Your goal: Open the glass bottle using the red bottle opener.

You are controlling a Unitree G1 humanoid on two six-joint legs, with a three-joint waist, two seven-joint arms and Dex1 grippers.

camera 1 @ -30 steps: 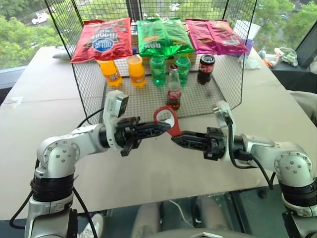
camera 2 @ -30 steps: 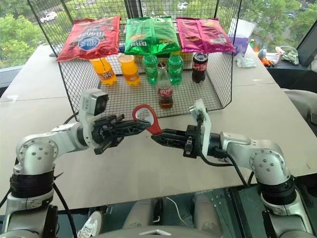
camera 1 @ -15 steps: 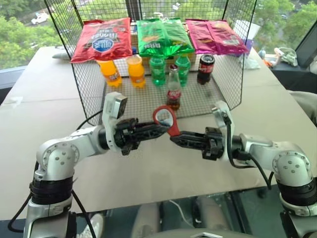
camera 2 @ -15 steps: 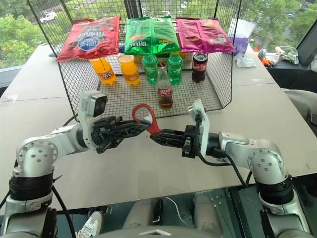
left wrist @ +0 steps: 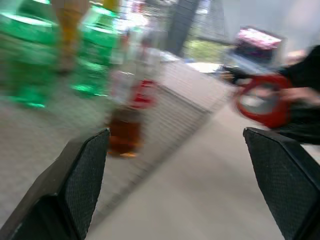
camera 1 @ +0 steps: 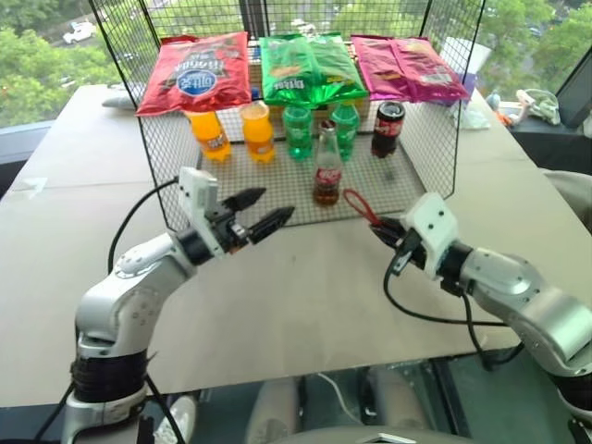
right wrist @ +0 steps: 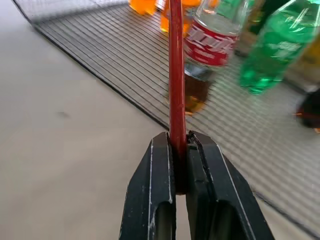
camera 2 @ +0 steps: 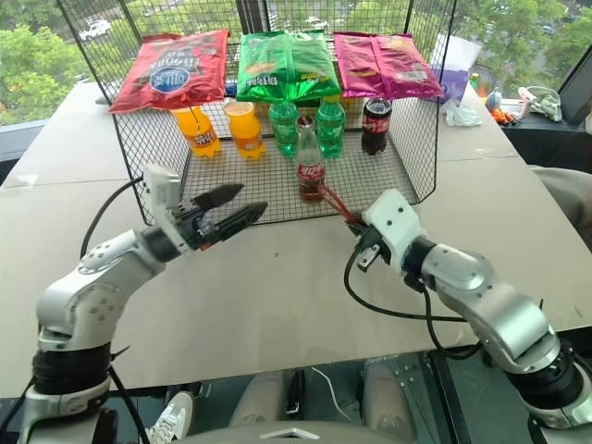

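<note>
Two things mattered to me: the glass bottle point(camera 1: 325, 170) stood upright on the wire rack floor point(camera 1: 277, 190), near its front edge, before the green bottles point(camera 1: 317, 127). I judged it heavy, slick and breakable, best held around the labelled body. My left gripper point(camera 1: 264, 211) gaped, holding nothing. My right gripper point(right wrist: 180, 146) pinched the stiff, light red opener point(camera 1: 361, 205) by its handle, ring end pointing toward the bottle.
</note>
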